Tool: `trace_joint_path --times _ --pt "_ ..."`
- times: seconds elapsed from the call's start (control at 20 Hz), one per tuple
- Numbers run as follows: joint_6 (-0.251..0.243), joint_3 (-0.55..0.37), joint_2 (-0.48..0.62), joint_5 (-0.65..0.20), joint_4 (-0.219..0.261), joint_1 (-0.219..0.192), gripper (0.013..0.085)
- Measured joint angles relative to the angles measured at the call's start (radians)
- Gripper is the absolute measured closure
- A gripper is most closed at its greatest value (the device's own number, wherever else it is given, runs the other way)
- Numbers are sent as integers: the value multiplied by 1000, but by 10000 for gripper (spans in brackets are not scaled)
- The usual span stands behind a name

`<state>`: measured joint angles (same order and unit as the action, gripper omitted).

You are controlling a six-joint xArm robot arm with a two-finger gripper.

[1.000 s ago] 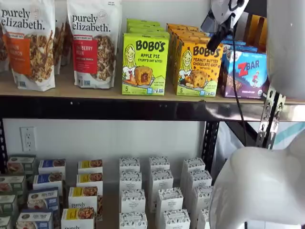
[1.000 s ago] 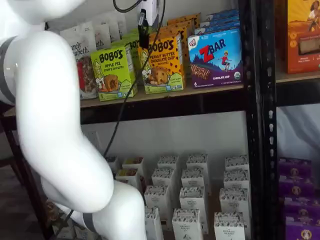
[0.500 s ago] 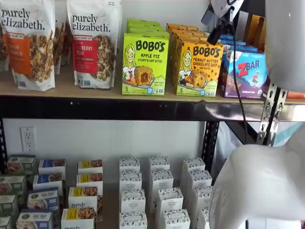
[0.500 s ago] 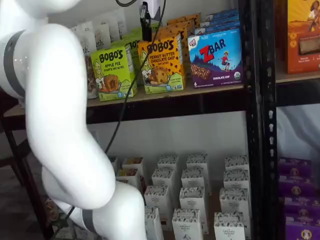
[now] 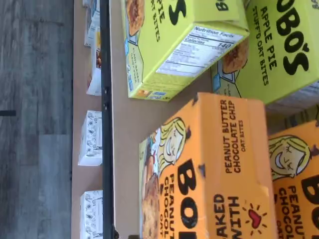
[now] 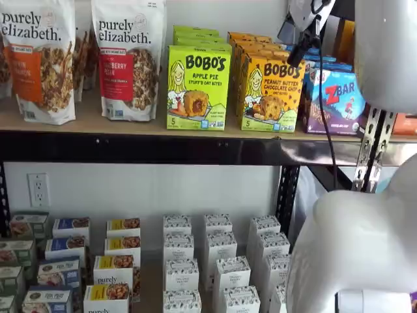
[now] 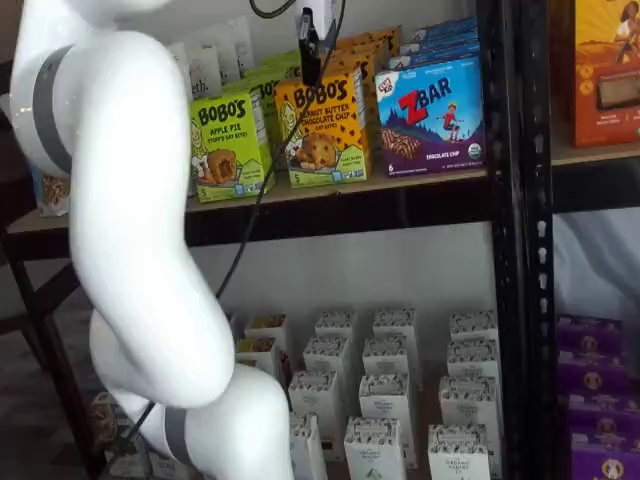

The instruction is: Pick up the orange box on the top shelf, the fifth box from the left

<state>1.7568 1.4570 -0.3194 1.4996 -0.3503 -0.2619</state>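
The orange box (image 6: 272, 93) stands at the front edge of the top shelf (image 6: 163, 149), just beside a green box (image 6: 197, 87) on one side and a blue box (image 6: 337, 100) on the other, with little room between them. More orange cartons line up behind it. The robot's hand (image 7: 312, 50) hangs above the orange box's top front edge, holding nothing; whether its black fingers are parted cannot be told. Small white boxes (image 6: 218, 261) fill the level below.

Top shelf (image 6: 91, 120) under orange box (image 6: 271, 93), granola bags (image 6: 129, 57).
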Motion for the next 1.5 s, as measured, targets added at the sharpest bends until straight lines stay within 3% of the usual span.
trace_joint_path --times 0.25,0.8,1.5 --pt "-3 60 56 29 13 4 130" --pt "8 178 155 125 92 5 130" --pt "-27 232 214 143 176 62 130"
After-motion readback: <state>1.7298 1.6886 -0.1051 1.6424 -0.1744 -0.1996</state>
